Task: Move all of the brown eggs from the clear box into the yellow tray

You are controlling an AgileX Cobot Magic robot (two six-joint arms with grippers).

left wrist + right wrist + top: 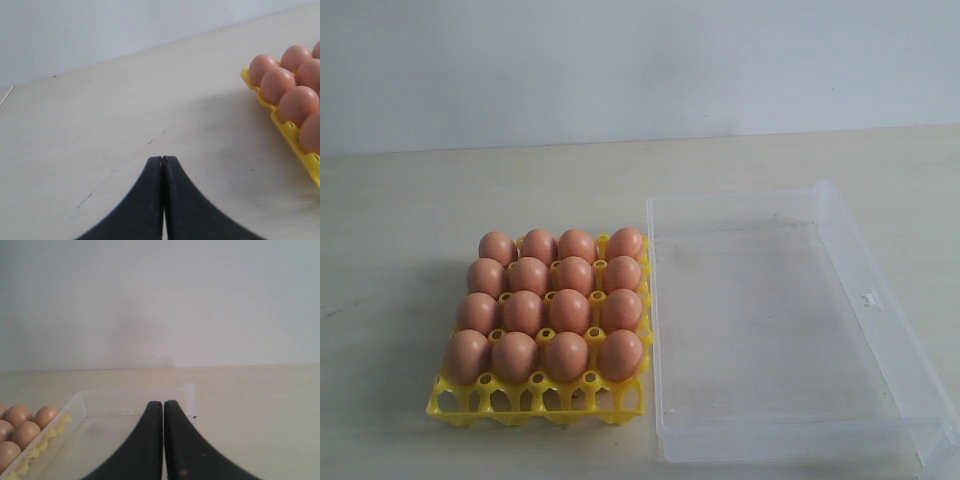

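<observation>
My left gripper [163, 159] is clenched, its two black fingers pressed tip to tip with nothing between them, over the bare table [100, 130]. Ahead of those jaws and off to one side sits the yellow tray [290, 134], well apart from the tips. My right gripper [163, 403] is clenched on nothing too. The clear box [187, 392] lies just ahead of and beneath its jaws. The brown eggs [569, 310], sixteen in four rows of four, all sit in the tray's cups, just beside the box wall.
</observation>
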